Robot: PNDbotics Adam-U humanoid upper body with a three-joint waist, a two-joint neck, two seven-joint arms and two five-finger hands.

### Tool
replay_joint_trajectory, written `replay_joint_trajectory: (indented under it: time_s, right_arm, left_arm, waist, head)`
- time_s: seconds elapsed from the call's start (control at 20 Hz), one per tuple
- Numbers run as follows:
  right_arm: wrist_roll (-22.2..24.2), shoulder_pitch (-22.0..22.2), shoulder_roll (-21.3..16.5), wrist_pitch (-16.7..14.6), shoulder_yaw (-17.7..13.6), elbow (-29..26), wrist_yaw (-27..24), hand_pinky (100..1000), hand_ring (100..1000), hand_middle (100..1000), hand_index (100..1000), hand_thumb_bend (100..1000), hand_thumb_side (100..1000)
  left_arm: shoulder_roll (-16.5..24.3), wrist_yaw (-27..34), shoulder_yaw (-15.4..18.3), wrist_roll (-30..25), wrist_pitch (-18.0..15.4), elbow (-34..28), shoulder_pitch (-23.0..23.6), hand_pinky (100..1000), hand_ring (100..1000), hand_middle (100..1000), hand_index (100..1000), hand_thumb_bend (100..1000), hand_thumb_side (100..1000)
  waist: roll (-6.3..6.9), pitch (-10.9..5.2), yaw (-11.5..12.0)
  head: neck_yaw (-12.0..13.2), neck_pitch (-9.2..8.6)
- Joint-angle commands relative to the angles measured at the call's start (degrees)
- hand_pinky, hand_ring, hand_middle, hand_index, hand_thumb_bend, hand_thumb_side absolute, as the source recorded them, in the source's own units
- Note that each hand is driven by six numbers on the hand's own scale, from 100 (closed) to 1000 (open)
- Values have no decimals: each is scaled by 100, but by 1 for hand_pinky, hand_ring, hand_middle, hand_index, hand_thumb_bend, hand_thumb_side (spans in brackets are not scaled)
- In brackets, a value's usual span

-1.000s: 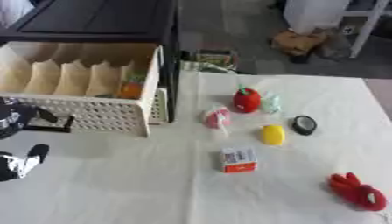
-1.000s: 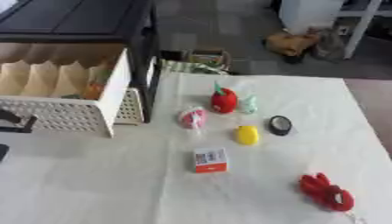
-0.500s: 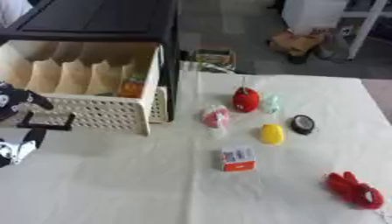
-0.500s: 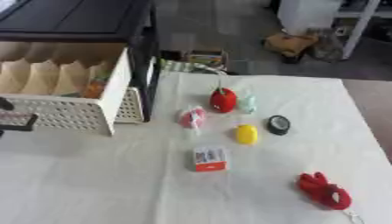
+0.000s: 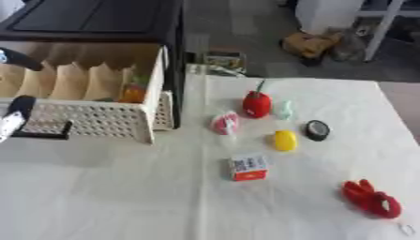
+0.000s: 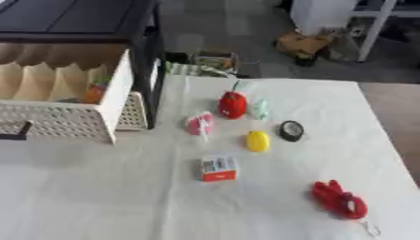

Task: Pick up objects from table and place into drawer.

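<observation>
- The left hand [image 5: 16, 119] shows only at the near-left edge of the left eye view, raised above the black handle [image 5: 42, 136] on the drawer [image 5: 98, 123] front; its fingers are not curled round the handle. The right hand is out of sight.
- The drawer stands pulled open, its dividers just beyond the hand, with something orange [image 5: 131, 93] in the compartment farthest from it.
- Well to the hand's right on the white surface [image 5: 123, 197] lie the loose things: a red pepper-like toy [image 5: 256, 104], a pink piece [image 5: 224, 123], a pale green piece [image 5: 285, 110], a yellow lemon-shaped item [image 5: 285, 140], a black round disc [image 5: 317, 130], a small box [image 5: 249, 167], and farthest off a red soft-looking toy [image 5: 371, 198].
- All look light. The small box seems stiff with flat sides, best pinched across its narrower faces.
- The yellow item is rounded and could roll; cupping from above would suit.
- The red toy probably gives under pressure; take it at its bulk.
</observation>
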Motion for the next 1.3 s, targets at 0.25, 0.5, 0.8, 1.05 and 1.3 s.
replay_joint_trajectory:
  time_s: [0.25,0.5,0.8,1.05,1.3]
  right_arm:
    - [-95,-24,-378,67,-56,-94,356,759,557,499,747,156,790]
    - [-76,4,-619,124,-50,-94,707,770,578,518,759,226,843]
    - [147,65,-1114,283,17,-94,1347,787,604,550,773,323,902]
    - [569,169,-1465,442,117,-94,1817,805,638,595,797,385,952]
    - [1056,237,-1819,530,222,-94,2089,819,673,636,809,393,959]
  left_arm:
    - [-348,933,244,1069,-297,-45,-293,100,100,100,827,100,245]
    - [-687,1578,338,2493,-806,-45,-310,100,100,100,844,100,360]
    - [-1263,1761,211,3334,-1320,-45,-147,100,100,100,861,100,537]
    - [-1957,1859,104,3408,-1792,-45,-20,100,100,100,885,100,672]
    - [-2654,1966,82,3511,-2197,-45,177,100,100,130,890,100,672]
  waist:
    - [-6,-148,-8]
    - [-23,-161,-22]
    - [-51,-190,-75]
    - [-85,-225,-100]
    - [-113,-273,-162]
  head:
    - [-113,55]
    - [-191,75]
    - [-253,100]
    - [-281,124]
    - [-283,175]
